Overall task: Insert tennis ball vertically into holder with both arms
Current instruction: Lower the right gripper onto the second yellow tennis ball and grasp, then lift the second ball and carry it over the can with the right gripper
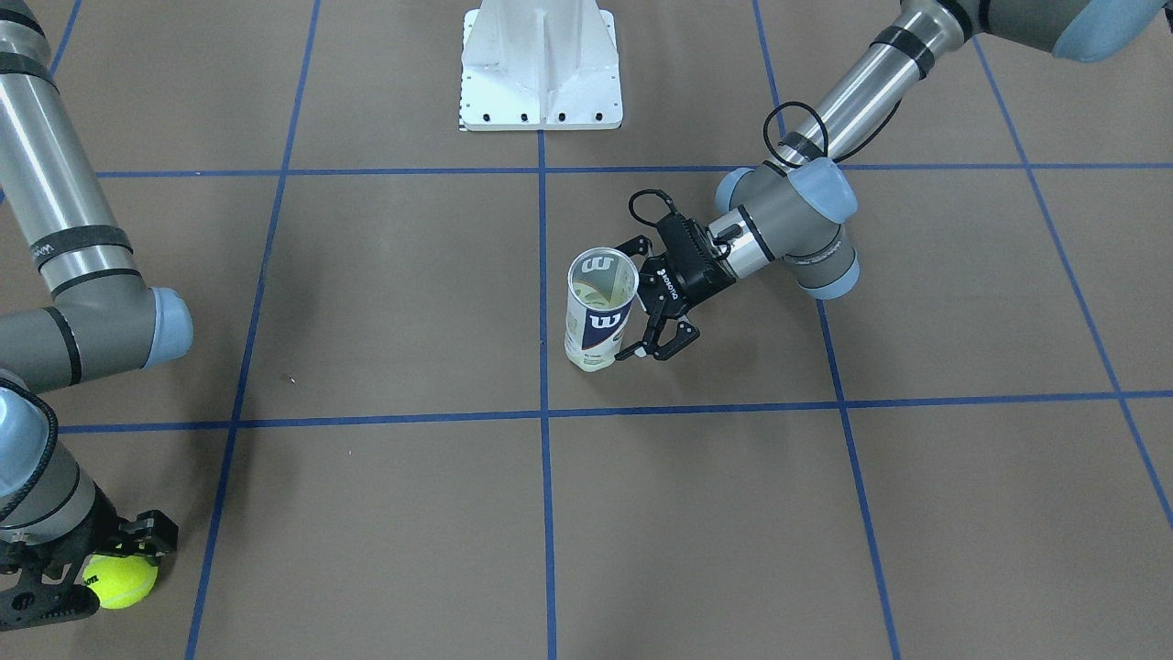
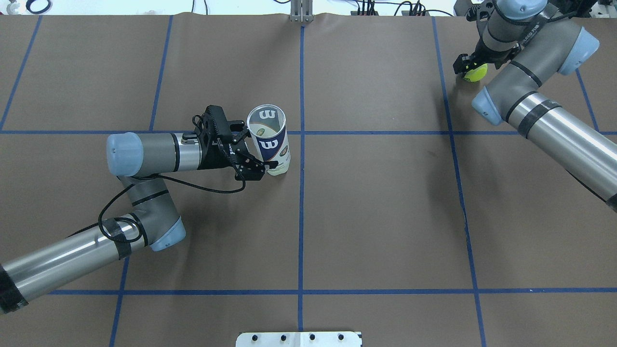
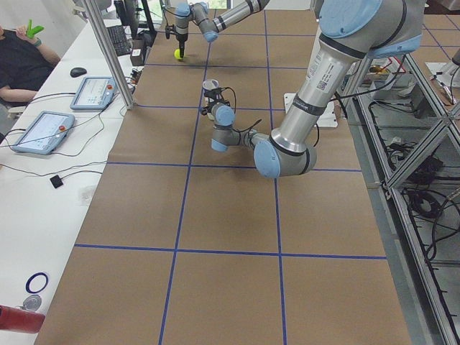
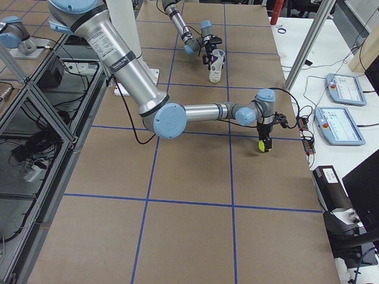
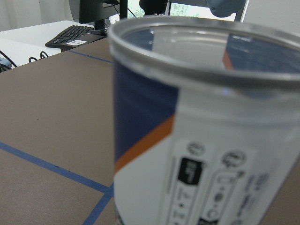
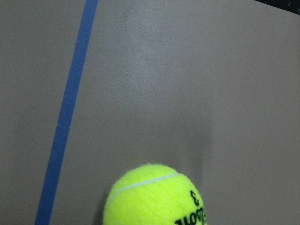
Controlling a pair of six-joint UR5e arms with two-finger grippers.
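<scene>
My left gripper [image 2: 259, 148] straddles the upright holder [image 1: 600, 316] mid-worktop [image 2: 385, 193] to steady it, though I cannot tell if it squeezes. My right gripper [image 1: 104, 568] is starting to close on the ball [image 6: 157, 197] at the far corner — likely for carrying over.

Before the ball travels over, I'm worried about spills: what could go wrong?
The holder stands tall and narrow; a nudge from the left fingers low beside it might tip it. The tennis ball sits far across the table between the right fingers, so a weak hold could drop it midway.
</scene>
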